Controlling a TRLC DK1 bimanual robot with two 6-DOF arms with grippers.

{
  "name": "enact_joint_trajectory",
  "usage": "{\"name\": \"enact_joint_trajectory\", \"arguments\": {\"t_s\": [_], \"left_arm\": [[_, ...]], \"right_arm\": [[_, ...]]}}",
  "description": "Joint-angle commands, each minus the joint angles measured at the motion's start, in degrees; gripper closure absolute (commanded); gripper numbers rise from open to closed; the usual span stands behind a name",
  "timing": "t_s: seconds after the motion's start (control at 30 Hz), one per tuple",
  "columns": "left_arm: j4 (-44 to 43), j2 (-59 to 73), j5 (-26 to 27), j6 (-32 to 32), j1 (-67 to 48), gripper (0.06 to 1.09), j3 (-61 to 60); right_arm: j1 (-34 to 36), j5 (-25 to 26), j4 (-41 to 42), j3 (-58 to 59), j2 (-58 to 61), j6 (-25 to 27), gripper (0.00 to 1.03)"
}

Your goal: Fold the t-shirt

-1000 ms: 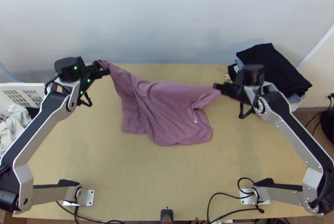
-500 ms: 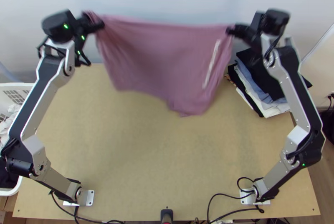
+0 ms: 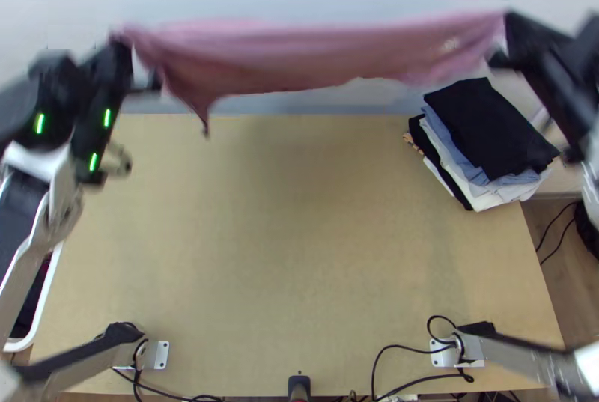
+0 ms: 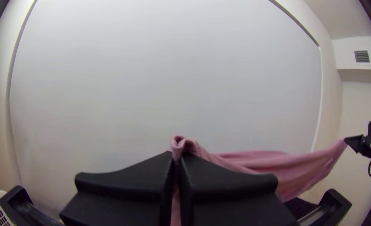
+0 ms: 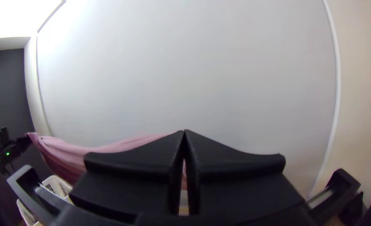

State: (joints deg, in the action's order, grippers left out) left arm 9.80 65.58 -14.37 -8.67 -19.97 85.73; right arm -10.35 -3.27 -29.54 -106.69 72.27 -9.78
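Pink cloth t-shirt (image 3: 299, 54) hangs in the air above the light wooden bench (image 3: 299, 252), stretched crosswise: the flat-fingered black left tool (image 3: 136, 61) pinches one end, the flat-fingered black right tool (image 3: 502, 43) the other. One point droops near the left tool.

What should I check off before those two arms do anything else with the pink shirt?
1. Left gripper pinching the pink shirt: ok.
2. Right gripper pinching it too: ok.
3. Shirt stretched out between both: ok.
4. Bottom edge hanging evenly: not ok, a pointed bit dangles near the left gripper.
5. Sleeves untwisted: cannot tell.
6. Shirt laid on the table for folding: not ok, held up in the air.
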Motion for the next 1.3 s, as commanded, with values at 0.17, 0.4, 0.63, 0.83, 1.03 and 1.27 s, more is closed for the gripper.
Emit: {"name": "enact_joint_trajectory", "arguments": {"t_s": [0.17, 0.4, 0.63, 0.83, 1.03, 1.27], "left_arm": [[13.4, -20.7, 11.5, -0.7, -1.9, 1.05, -30.5], [19.7, -24.5, 18.8, -5.0, -3.1, 1.05, -37.3], [16.3, -21.7, 22.1, -5.2, -3.0, 1.05, -44.3], [7.8, -10.2, 22.5, -3.9, -3.3, 1.05, -45.1], [2.1, -3.1, 23.6, -0.7, -2.4, 1.00, -46.6], [7.0, 6.9, 27.9, 0.7, 4.7, 0.16, -40.9]], "right_arm": [[-0.7, -1.3, -6.1, 21.0, -15.4, 4.3, 1.00], [-1.8, -1.6, -6.9, 26.2, -18.1, 4.1, 1.00], [-2.9, -2.1, -6.2, 35.9, -18.6, 3.5, 1.00], [-6.3, -2.3, -2.0, 48.4, -17.3, -0.3, 1.00], [-6.4, -2.3, -0.7, 52.6, -15.9, -2.3, 1.00], [-6.4, -2.3, 0.2, 54.1, -15.8, -2.8, 1.00]]}}
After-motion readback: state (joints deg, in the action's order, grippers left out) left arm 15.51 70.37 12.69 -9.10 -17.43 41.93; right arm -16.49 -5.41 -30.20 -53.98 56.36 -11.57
